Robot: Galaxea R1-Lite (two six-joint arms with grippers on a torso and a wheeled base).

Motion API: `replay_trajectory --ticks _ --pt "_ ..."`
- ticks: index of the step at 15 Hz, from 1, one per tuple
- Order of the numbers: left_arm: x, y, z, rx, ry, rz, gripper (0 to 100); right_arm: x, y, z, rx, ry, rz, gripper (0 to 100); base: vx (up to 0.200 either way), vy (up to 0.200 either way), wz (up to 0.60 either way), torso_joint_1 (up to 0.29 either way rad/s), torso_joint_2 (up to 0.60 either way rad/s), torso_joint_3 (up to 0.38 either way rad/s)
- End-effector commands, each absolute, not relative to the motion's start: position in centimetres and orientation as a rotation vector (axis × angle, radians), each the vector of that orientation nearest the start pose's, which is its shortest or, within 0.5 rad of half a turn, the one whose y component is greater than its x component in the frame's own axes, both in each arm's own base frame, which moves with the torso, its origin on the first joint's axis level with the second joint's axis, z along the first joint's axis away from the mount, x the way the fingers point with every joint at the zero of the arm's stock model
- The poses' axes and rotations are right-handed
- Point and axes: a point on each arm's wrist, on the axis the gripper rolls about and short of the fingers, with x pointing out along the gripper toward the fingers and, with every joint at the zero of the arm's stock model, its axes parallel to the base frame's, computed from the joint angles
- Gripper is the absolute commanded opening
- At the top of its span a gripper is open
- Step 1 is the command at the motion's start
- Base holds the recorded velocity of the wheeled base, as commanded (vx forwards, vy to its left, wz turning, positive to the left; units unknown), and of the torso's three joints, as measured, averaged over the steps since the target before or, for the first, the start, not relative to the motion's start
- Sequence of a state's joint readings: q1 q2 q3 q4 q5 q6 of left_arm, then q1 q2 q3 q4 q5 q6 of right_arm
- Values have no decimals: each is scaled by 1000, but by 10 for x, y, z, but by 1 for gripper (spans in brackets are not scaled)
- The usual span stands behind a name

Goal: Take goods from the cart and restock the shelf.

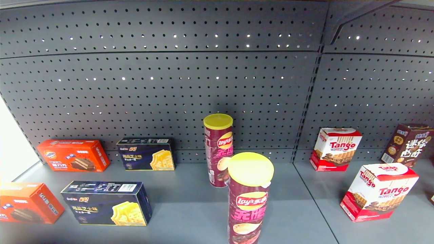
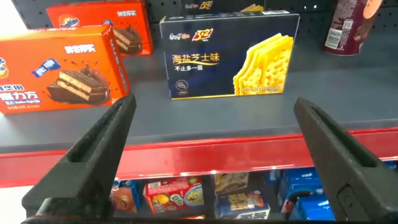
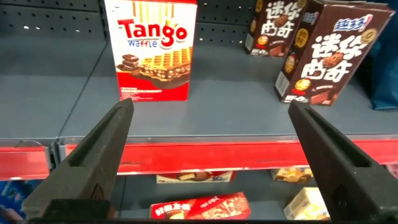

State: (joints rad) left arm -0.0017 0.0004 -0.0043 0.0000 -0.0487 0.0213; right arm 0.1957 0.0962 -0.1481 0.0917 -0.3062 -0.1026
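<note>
Grippers first: both of mine are spread wide and hold nothing. My left gripper [image 2: 214, 102] hangs just in front of the shelf [image 1: 190, 206], level with its red front rail [image 2: 186, 152], and faces a navy cracker box [image 2: 229, 56] with an orange cake box [image 2: 56, 71] beside it. My right gripper [image 3: 211, 104] hangs before the neighbouring bay, facing a waffle box [image 3: 152, 50] and a brown cookie box [image 3: 329, 53] standing apart from it. Seen from my head, the goods on the shelf stand in front-to-back columns: cake and cracker boxes to my left, a front chip can [image 1: 250, 200] with a rear chip can [image 1: 218, 149] behind it in the middle, waffle and cookie boxes to my right. With both grippers empty, I judge that I am between placements, at the fetching step. The next move calls for drawing both arms back from the rail, turning to the cart, and closing on one item that matches a column. Coming back, I would need to clear the rail, steer around the tall front chip can, which looks easy to tip, and set the item upright in line with its own kind.
</note>
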Motion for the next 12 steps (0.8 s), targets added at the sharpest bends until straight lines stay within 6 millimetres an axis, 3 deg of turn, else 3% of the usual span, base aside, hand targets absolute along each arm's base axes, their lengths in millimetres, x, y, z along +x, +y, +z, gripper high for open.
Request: replay_trajectory --ticks 1,12 --pt "-23 -1 77 22 -5 -51 100 -25 -12 111 -108 39 -104 100 0 0 0 0 0 0" --pt "-23 -1 77 22 -5 -51 100 -27 -12 117 -93 20 -104 100 0 0 0 0 0 0"
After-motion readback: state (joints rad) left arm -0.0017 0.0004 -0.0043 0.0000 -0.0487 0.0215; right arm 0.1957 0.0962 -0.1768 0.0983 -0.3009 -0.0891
